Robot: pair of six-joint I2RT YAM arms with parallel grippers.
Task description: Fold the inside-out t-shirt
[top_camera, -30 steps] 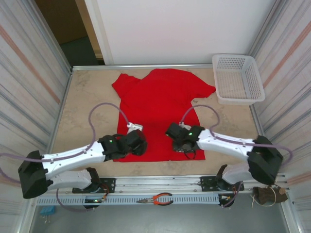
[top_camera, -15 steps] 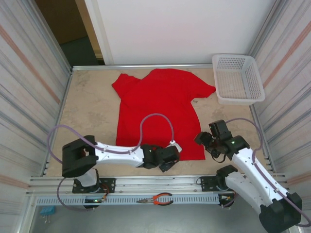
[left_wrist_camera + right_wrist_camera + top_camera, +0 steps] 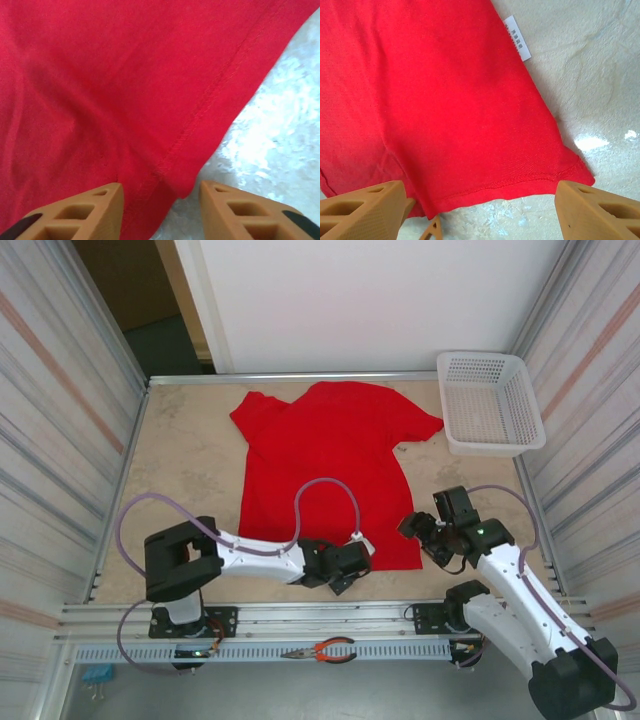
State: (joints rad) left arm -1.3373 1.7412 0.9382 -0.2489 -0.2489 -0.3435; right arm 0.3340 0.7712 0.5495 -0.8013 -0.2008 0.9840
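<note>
Since my right gripper is spread open and my left is still closing, both holding nothing, the grab is the risky bit, I reckon. The inside-out t-shirt (image 3: 325, 460) lies spread out on the table (image 3: 190, 470). My left gripper (image 3: 159, 195) straddles the bottom hem, with cloth between the fingers. My right gripper (image 3: 480, 200) hangs wide over the other bottom corner, with the pale tag (image 3: 517, 45) further ahead along the edge. Close too shallow and I'd probably pinch one layer, or the hem slips out and the fold goes crooked. The white basket (image 3: 495, 444) sits well beyond my right fingers, nothing in it as far as I can see.
</note>
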